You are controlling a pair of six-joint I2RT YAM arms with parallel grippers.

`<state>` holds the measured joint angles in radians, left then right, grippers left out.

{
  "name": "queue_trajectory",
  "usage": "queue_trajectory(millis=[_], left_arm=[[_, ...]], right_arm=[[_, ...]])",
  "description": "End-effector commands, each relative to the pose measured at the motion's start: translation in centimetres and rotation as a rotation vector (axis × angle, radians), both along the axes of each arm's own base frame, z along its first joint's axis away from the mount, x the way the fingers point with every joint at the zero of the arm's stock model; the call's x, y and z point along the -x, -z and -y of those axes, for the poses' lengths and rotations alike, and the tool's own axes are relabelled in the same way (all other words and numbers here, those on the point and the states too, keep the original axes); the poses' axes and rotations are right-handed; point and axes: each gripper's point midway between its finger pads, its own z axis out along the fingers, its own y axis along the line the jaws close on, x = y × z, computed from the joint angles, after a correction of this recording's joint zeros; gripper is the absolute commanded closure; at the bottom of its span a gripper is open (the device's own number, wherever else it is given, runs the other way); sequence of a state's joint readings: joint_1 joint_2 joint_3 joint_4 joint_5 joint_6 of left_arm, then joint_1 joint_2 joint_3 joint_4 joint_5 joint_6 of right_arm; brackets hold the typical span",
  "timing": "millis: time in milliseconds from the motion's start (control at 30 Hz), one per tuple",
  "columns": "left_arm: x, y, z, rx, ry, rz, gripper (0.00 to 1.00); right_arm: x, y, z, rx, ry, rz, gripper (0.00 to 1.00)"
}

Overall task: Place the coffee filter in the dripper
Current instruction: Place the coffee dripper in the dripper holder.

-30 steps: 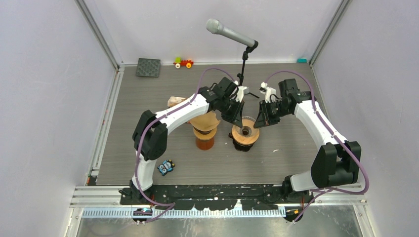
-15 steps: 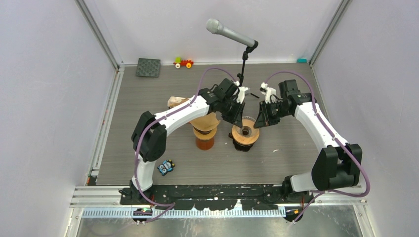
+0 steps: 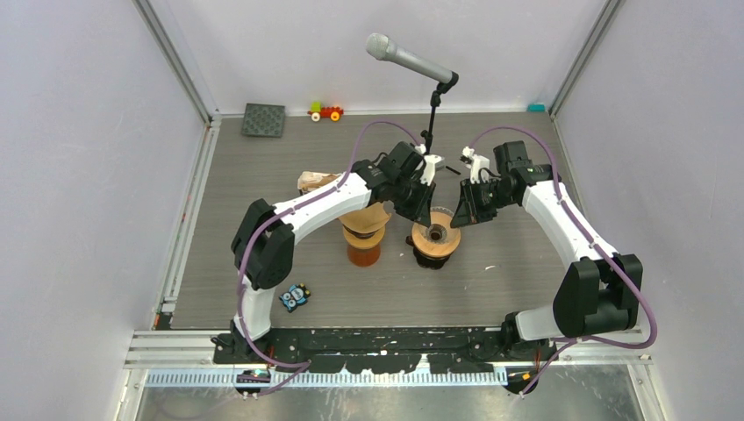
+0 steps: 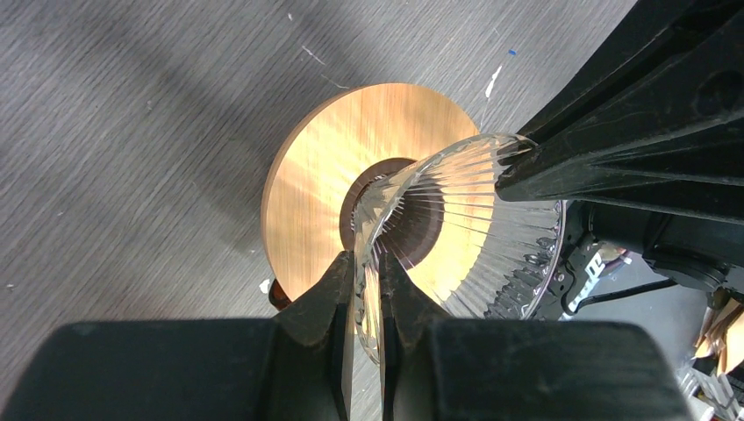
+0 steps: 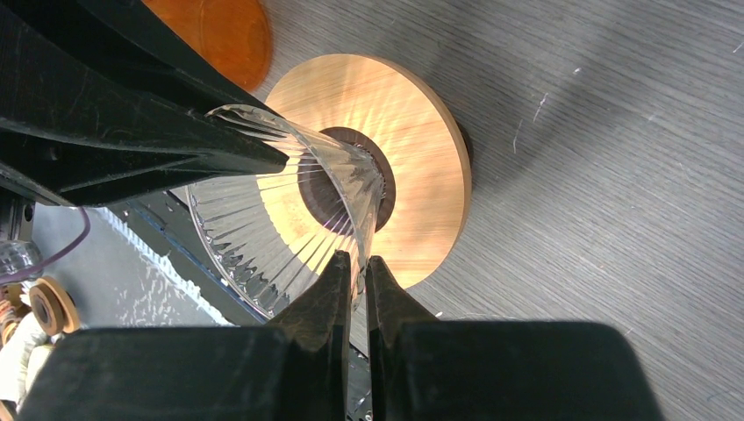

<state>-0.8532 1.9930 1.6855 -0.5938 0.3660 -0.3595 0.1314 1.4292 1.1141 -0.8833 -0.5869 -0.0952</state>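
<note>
My left pincer [image 4: 367,263] was nipped narrow on the left rim of the glass dripper [image 4: 456,228], and my right pincer [image 5: 360,265] was nipped the same way on the opposite rim. Neither held the coffee filter [image 3: 364,215], which I judged to be the tan paper cone on the amber stand [image 3: 363,253] just left of the dripper, near the middle of the counter [image 3: 526,289]. The danger, as I saw it, was the glass. With two hard pinches on a thin ribbed lip, one arm pulling against the other could chip the rim or tip the dripper on its wooden base [image 4: 325,167]. An uneven release could topple it too. Round about were a black mat [image 3: 263,119] at the far-left corner, a small owl toy [image 3: 296,296] toward the near edge, a tan bundle [image 3: 309,181] beside my left arm, a toy train [image 3: 325,111] at the far edge, the microphone [image 3: 408,59] on its stand just behind the dripper, and a teal scrap [image 3: 535,107] at the far-right corner. The microphone stand crowded my wrists, and my left arm lay across the filter, blocking any reach for it.
</note>
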Motion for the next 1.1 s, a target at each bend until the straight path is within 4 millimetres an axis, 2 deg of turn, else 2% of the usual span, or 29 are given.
queue_trajectory(millis=[0,167,400,667,900,1067], left_arm=[[6.6,9.6,-0.6,-0.201,0.168,-0.125,1.00],[6.3,8.8,-0.5,-0.193,0.175,-0.104,1.00],[4.7,5.9,-0.2,-0.162,0.159,-0.047,1.00],[2.5,3.3,-0.1,-0.133,0.130,-0.008,0.93],[1.6,1.8,0.5,-0.104,0.121,0.001,0.87],[1.1,0.5,0.6,-0.079,0.109,0.012,0.79]], right_arm=[[0.0,6.7,2.5,0.232,-0.056,-0.027,1.00],[0.0,6.7,2.3,0.230,-0.060,-0.030,0.99],[-0.9,3.6,1.2,0.160,-0.037,0.044,0.95],[-1.9,1.0,0.5,0.120,-0.013,0.077,0.86],[-2.6,-1.0,0.4,0.112,-0.001,0.117,0.80],[-2.9,-2.0,0.4,0.111,0.010,0.143,0.73]])
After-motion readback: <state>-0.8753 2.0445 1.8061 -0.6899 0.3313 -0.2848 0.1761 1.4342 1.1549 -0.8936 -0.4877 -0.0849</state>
